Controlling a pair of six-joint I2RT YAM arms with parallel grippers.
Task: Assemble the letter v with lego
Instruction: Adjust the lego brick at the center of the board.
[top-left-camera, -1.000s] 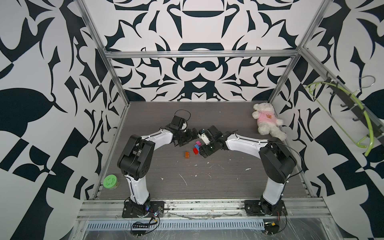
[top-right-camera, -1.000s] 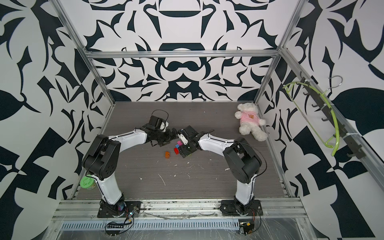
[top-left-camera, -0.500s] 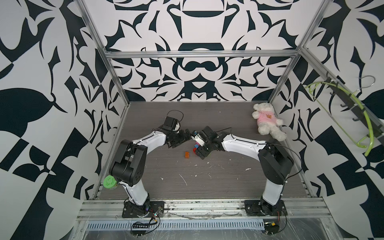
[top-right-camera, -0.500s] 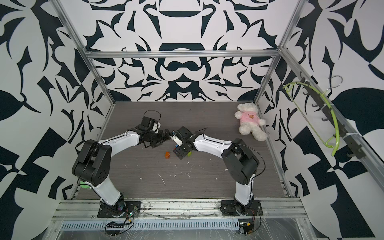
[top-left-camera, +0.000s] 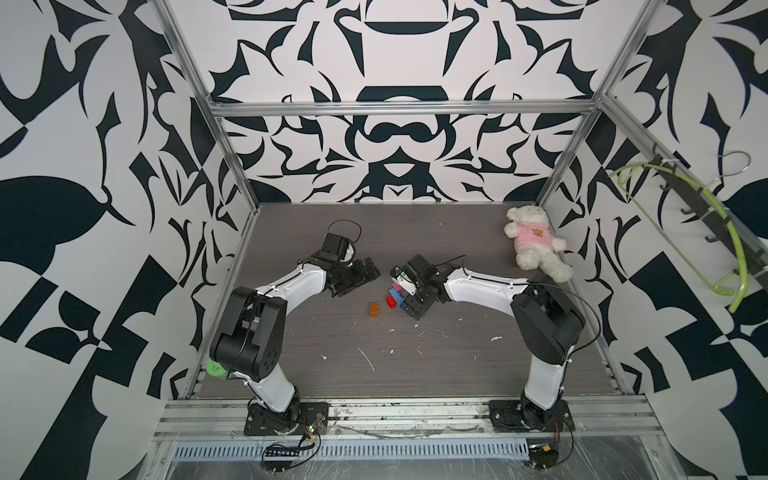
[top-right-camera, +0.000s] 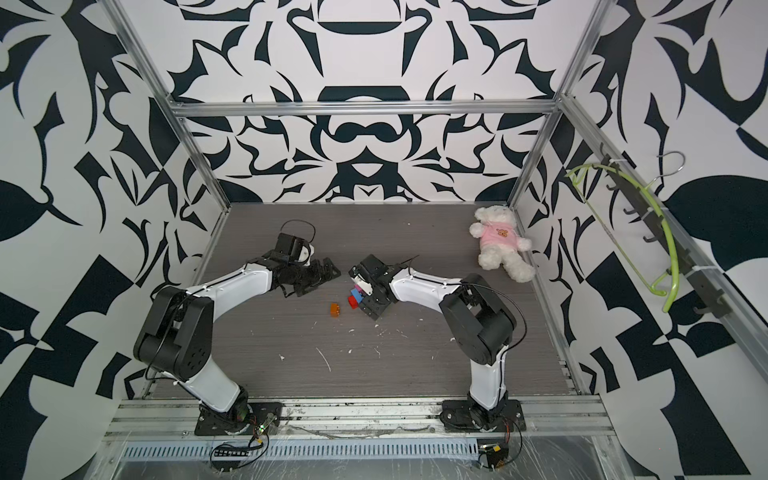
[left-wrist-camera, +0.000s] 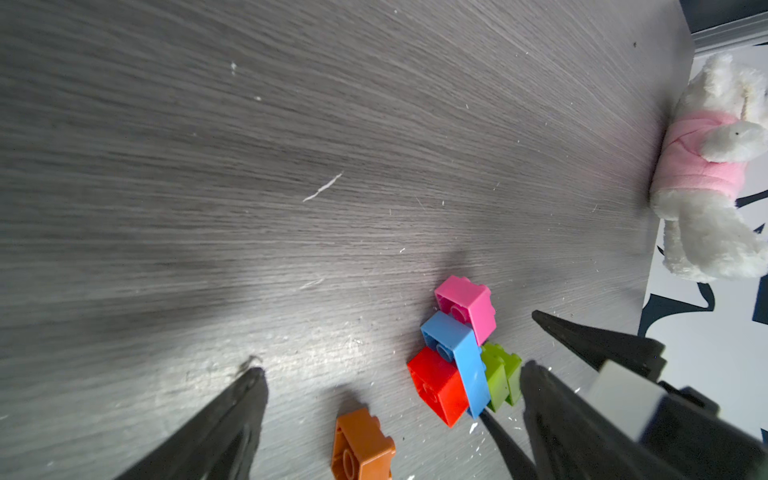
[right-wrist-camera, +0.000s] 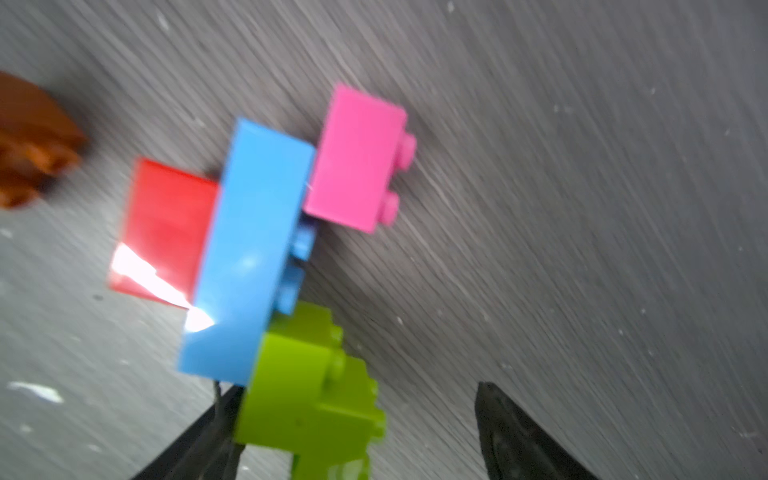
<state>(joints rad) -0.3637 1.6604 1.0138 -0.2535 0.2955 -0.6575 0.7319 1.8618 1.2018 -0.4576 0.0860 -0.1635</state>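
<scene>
While the left gripper (left-wrist-camera: 390, 368) and right gripper (right-wrist-camera: 357, 390) gape empty, the stepped pink-blue-red-lime plastic brick cluster (left-wrist-camera: 457, 357) lies near a loose orange plastic brick (left-wrist-camera: 361, 444).

The walls (top-left-camera: 395, 50) are white with a bold black leaf-and-scroll pattern. The surface (top-left-camera: 457, 361) is grey with a fine wood grain and scattered white flecks. Near mid-frame in both top views lie the bricks: an orange brick (top-left-camera: 375, 310) alone, and a cluster with a red brick (left-wrist-camera: 436, 386), a blue brick (left-wrist-camera: 461, 361), a pink brick (left-wrist-camera: 467, 301) and lime green bricks (right-wrist-camera: 307, 395). The bear (top-left-camera: 534, 241), right of centre, is white in a pink shirt with a small brown print. The left arm (top-left-camera: 291, 286) and right arm (top-left-camera: 482, 289) are white with black joints. At right hangs a lime green hanger (top-left-camera: 727, 232).
</scene>
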